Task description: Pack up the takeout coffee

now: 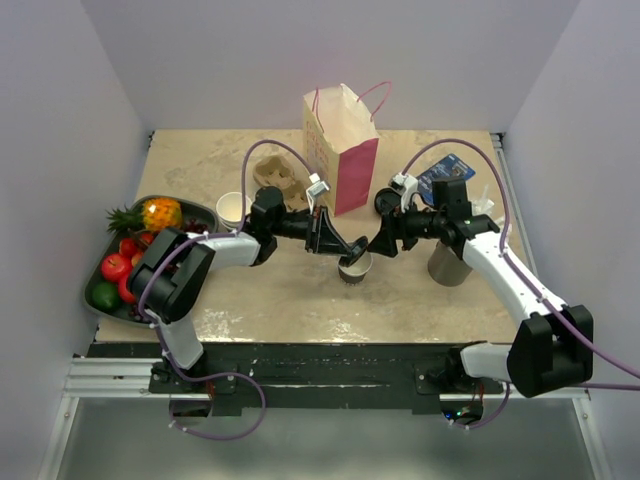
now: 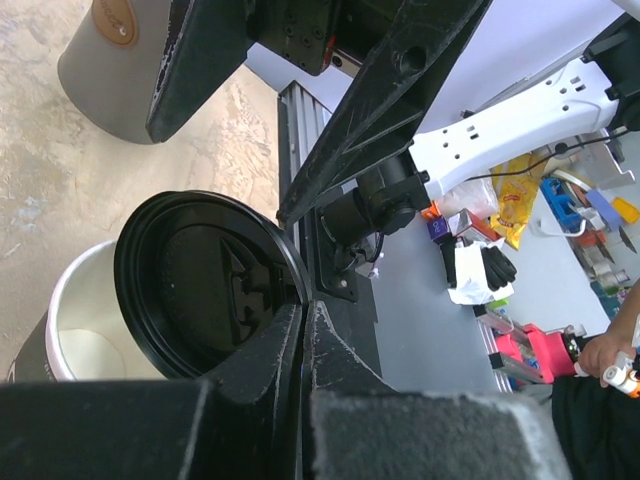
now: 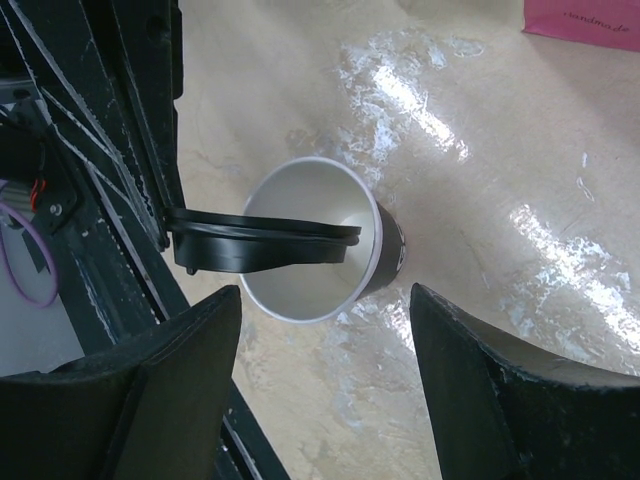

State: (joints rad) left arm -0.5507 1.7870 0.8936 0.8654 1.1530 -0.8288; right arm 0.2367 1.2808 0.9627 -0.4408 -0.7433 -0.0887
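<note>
Your small dark-banded paper cup point(image 1: 354, 268) stands uncapped at the centre of the desk point(image 1: 200, 165) in the top view. Your left hand point(image 2: 303, 312) is clamped on the round black plastic lid point(image 2: 205, 285), tilted over the rim, and your right hand point(image 3: 325, 300) hangs spread above the cup. Seating the lid and loading the pink-and-white paper bag point(image 1: 340, 145) are not yet done.

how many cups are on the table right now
3: an open dark-banded paper cup at the centre under the black lid, a white cup beside the fruit tray, a grey cup right of centre. The white one may be a stack.
</note>
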